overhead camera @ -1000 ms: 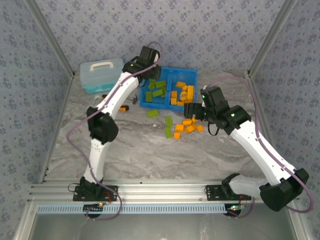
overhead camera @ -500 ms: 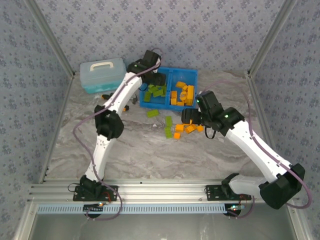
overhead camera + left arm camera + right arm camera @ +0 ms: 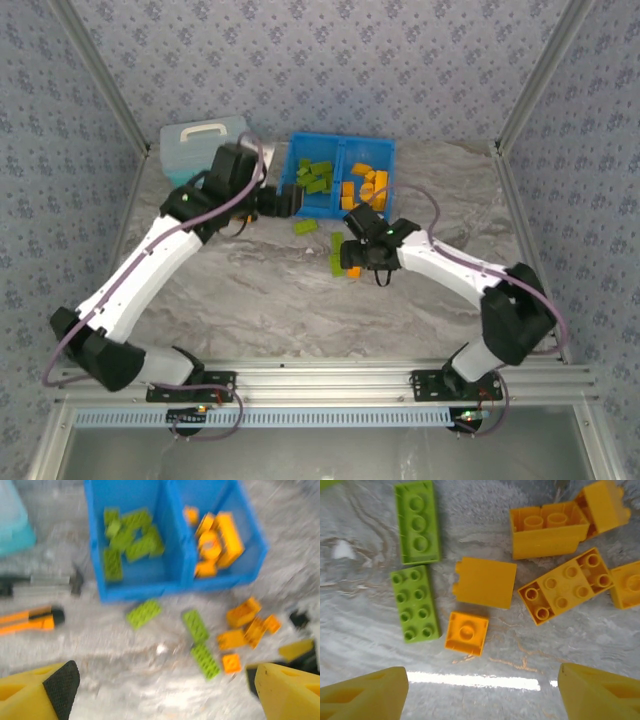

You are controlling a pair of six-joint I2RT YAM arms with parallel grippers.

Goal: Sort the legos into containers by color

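Note:
The blue bin [image 3: 340, 141] stands at the back, olive green legos [image 3: 315, 180] in its left compartment and orange legos [image 3: 366, 186] in its right. Loose green bricks [image 3: 305, 227] and orange bricks [image 3: 352, 272] lie on the table in front. My left gripper [image 3: 284, 203] hovers open and empty by the bin's front left corner. Seen from that wrist, the bin [image 3: 175, 582] is ahead and loose green bricks [image 3: 195, 625] are below. My right gripper [image 3: 352, 256] hangs open just above the loose pile. A small orange square brick [image 3: 466, 632] lies just ahead of the open right gripper [image 3: 482, 695], beside a green brick [image 3: 415, 604].
A light-blue lidded case [image 3: 200, 140] stands left of the bin. An orange-and-black utility knife [image 3: 30, 620] and a grey tool [image 3: 50, 582] lie on the marble table left of the bin. Patterned walls close in the back and sides.
My left arm has pulled back from above the green compartment, toward the bin's front left corner. My right gripper has moved left and lower over the loose bricks.

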